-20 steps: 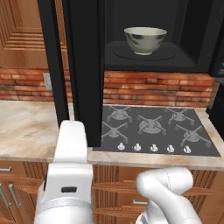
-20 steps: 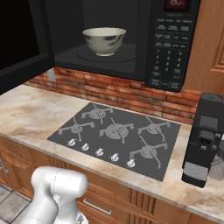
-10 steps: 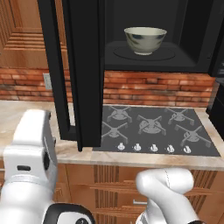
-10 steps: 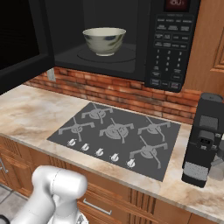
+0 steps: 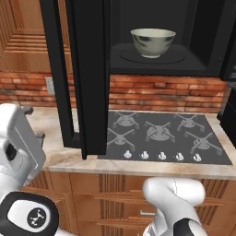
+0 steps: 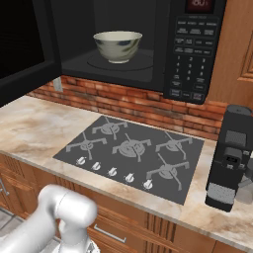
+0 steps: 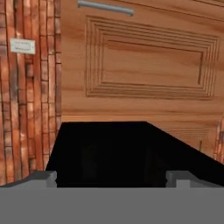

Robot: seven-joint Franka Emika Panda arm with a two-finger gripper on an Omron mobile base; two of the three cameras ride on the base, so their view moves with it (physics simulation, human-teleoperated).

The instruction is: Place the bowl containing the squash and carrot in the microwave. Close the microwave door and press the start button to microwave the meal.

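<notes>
The bowl (image 5: 153, 42) stood inside the microwave (image 6: 148, 44), on the round plate in the middle of the dark cavity, so that part of the task looked done. What lay inside the bowl could not be seen from these angles. The microwave door (image 5: 87, 76) was wide open, swung out to the left over the counter (image 6: 29, 131), its lower edge hanging high above the stone beside the stove (image 6: 131, 150). The gripper (image 7: 111, 177) had its fingers spread wide and held nothing. In the hand view a black surface, probably the outer face of the door, lay right in front of it, with the wooden cabinet (image 7: 144, 61) and brick wall (image 7: 28, 96) beyond. I think the hand was placed there in order to push the door closed. The keypad (image 6: 190, 59) was untouched, with the coffee machine (image 6: 232, 158) well below it.
</notes>
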